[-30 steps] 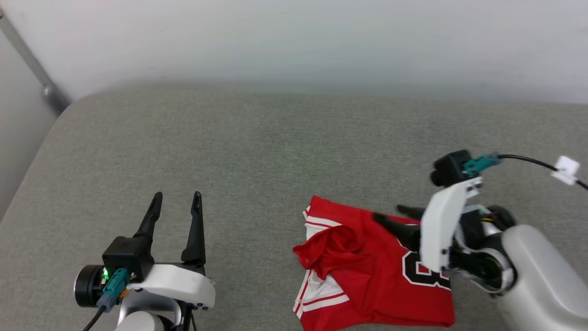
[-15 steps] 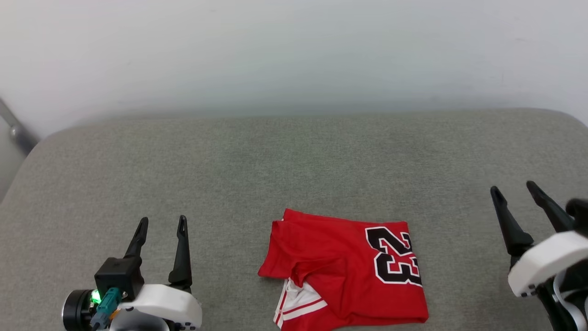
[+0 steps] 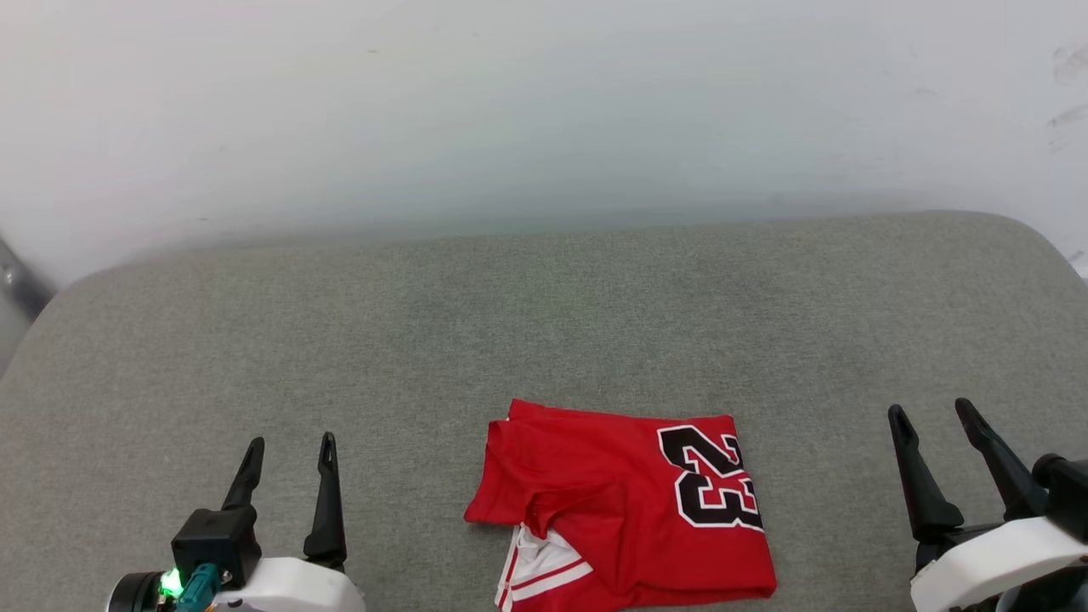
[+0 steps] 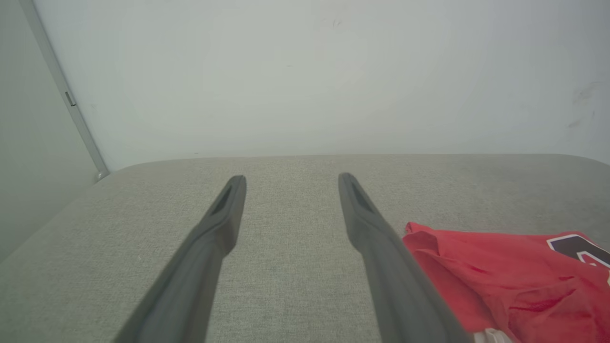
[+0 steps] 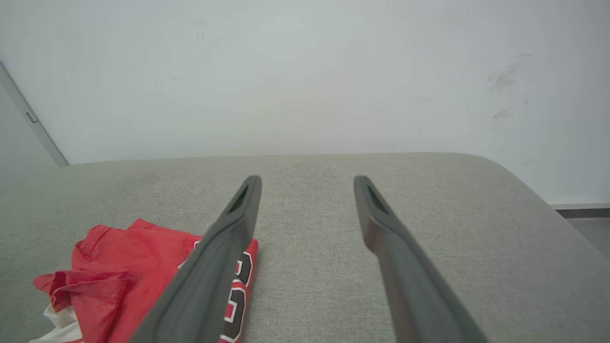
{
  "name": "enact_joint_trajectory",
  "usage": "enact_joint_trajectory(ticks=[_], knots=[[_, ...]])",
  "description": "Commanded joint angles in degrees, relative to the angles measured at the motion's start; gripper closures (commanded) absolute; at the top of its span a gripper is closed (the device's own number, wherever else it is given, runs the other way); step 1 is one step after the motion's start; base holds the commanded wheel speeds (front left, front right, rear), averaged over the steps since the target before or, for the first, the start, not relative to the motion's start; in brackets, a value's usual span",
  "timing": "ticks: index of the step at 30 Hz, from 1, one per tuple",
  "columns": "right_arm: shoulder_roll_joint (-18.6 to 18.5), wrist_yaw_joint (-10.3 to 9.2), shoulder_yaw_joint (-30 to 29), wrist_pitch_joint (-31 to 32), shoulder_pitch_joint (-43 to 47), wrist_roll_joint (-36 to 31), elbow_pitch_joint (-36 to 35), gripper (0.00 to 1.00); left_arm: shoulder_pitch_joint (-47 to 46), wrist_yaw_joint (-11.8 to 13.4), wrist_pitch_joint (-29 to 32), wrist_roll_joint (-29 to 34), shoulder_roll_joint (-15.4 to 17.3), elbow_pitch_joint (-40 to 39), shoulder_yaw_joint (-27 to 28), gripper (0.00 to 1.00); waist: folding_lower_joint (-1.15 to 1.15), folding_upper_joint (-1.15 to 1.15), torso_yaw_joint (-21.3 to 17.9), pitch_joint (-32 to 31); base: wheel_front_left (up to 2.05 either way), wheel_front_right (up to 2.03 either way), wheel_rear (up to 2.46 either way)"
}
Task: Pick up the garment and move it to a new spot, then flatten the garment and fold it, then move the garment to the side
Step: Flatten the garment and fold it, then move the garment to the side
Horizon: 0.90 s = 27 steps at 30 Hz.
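The left gripper (image 3: 291, 442) is released: its two dark fingers stand parted with nothing between them, tips over bare grey cushion (image 3: 510, 323). The right gripper (image 3: 931, 410) is likewise spread and empty, over bare cushion.

The garment (image 3: 595, 493) lies on the cushion between the two grippers, touching neither. It sits to the right of the left gripper and to the left of the right one, about level with their fingertips and reaching back toward the robot.

It is a bright red jersey gathered into a rough rectangle. A black, white-outlined "23" lies sideways on the part nearest the right gripper. The side toward the left gripper is rumpled, with a loose red flap folded over. A white piece with red-striped trim pokes out at the edge nearest the robot.

Judging by this shape, the fold looks done, if untidily, and the step in hand seems to be moving the garment to the side. That would call for one gripper to come in low at an edge and pinch through all the layers. A grip on the top layer alone would likely pull the fold open.

Beyond the cushion's far edge rises a plain pale wall (image 3: 510, 127).
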Motion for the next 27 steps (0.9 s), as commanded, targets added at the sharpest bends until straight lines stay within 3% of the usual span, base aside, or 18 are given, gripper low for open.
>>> enact_joint_trajectory(ticks=[1, 11, 15, 20, 27], knots=[[0.4, -0.02, 0.1, 0.0, 0.7, -0.3, -0.6, 0.00, 1.0, 0.3, 0.1, 0.0, 0.1, -0.2, 0.3, 0.00, 0.00, 0.00, -0.1, 0.1, 0.00, 0.00, 0.00], [1.0, -0.02, 0.7, 1.2, -0.3, -0.6, -2.1, 0.00, 1.7, 1.2, 0.6, -1.0, -0.3, -0.7, 0.6, 0.00, 0.00, 0.00, 0.5, 0.7, 0.00, 0.00, 0.00], [1.0, -0.02, -1.6, 3.7, -0.4, 1.5, -1.7, 0.00, 1.7, 1.5, 0.5, -1.4, -0.4, -0.9, 1.0, 0.00, 0.00, 0.00, 1.1, 1.0, 0.00, 0.00, 0.00], [-2.2, -0.02, -11.3, 12.6, -1.6, 9.2, 3.7, 0.00, 1.6, 1.6, 0.1, -1.3, -0.9, -1.3, 1.7, 0.00, 0.00, 0.00, 2.8, 1.4, 0.00, 0.00, 0.00], [-6.0, -0.02, -20.6, 32.4, -2.6, 21.5, 16.0, 0.00, 1.5, 1.3, -0.4, -0.8, -2.4, -1.4, 2.4, 0.00, 0.00, 0.00, 6.4, 1.8, 0.00, 0.00, 0.00]])
